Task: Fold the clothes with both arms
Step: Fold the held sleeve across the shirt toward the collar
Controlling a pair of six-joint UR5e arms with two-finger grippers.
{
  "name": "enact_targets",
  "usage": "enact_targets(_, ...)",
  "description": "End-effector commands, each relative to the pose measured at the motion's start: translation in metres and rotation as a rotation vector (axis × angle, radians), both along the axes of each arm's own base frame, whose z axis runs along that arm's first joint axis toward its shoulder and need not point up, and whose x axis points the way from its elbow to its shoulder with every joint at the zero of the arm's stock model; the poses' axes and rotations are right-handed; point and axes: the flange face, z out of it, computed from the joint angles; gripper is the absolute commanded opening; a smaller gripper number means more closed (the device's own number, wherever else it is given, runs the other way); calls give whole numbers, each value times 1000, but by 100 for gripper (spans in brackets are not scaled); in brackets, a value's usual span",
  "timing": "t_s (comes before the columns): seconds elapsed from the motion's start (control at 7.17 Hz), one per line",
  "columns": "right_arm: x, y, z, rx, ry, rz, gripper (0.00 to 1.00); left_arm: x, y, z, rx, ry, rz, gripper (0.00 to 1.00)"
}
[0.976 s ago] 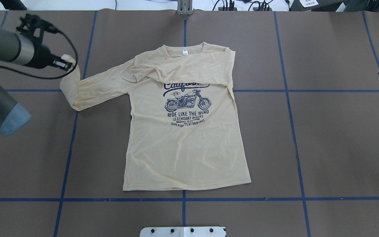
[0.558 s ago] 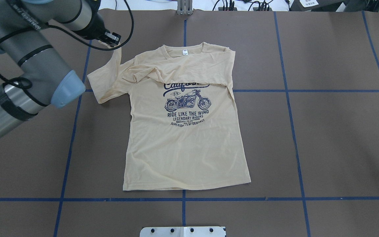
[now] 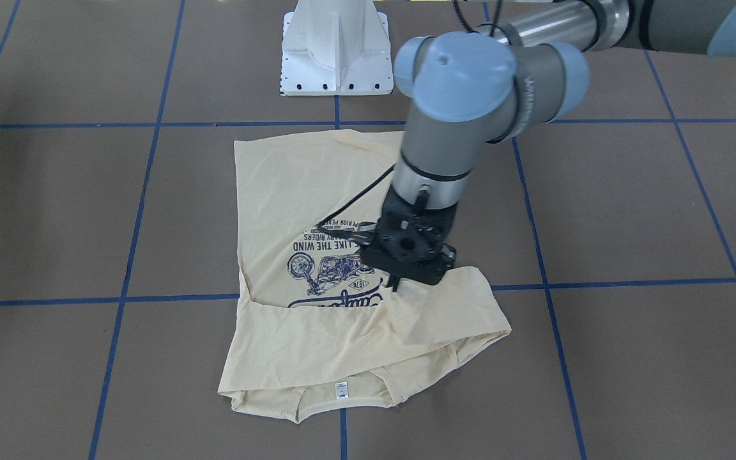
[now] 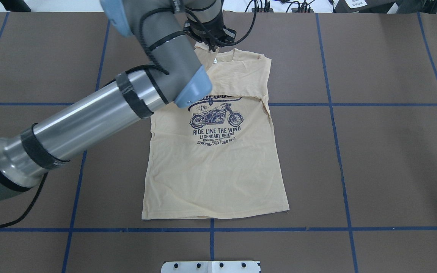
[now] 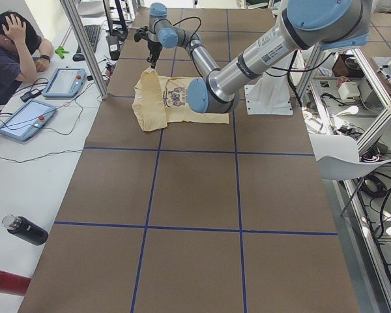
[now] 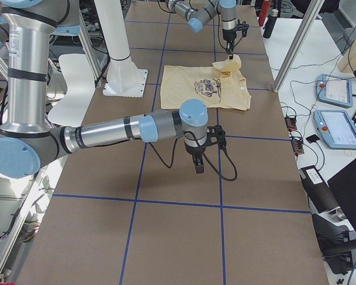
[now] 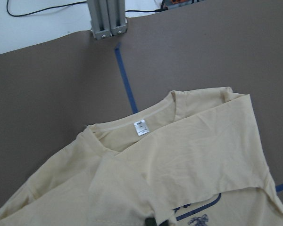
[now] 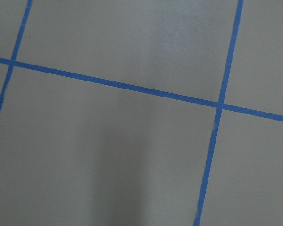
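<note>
Our left gripper (image 3: 398,283) pinches the T-shirt (image 4: 218,170) sleeve (image 3: 451,308), lifted over the chest. Right gripper (image 6: 199,169) over the table (image 6: 178,237); we can't tell its opening.

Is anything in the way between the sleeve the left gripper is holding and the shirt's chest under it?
Nothing visible. The left gripper holds the sleeve high over the T-shirt, whose chest bears only the other sleeve, already folded across. The right gripper hangs far off over the table.

Bright even overhead light, soft faint shadows, sharp focus
</note>
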Motion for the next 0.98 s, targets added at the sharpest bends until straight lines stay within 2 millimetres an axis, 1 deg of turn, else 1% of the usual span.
enact_targets(0.0,5,6,9,-9,3,5,100,69,11,-32,-93,-11,-67,0)
enact_targets(0.14,5,8,10,-12,3,5,100,102,9,-47,-145,54,-122,0)
enact_targets(0.28,5,7,10,-10,3,5,100,113,13,-46,-136,79,-141,98)
enact_targets(0.42,4,6,7,-7,-1,5,100,114,14,-49,-141,86,-168,100)
enact_targets(0.7,4,4,-1,-1,-12,12,100,113,15,-51,-129,86,-160,100)
enact_targets(0.84,3,4,-9,-12,-13,38,100,107,23,-55,-105,103,-138,100)
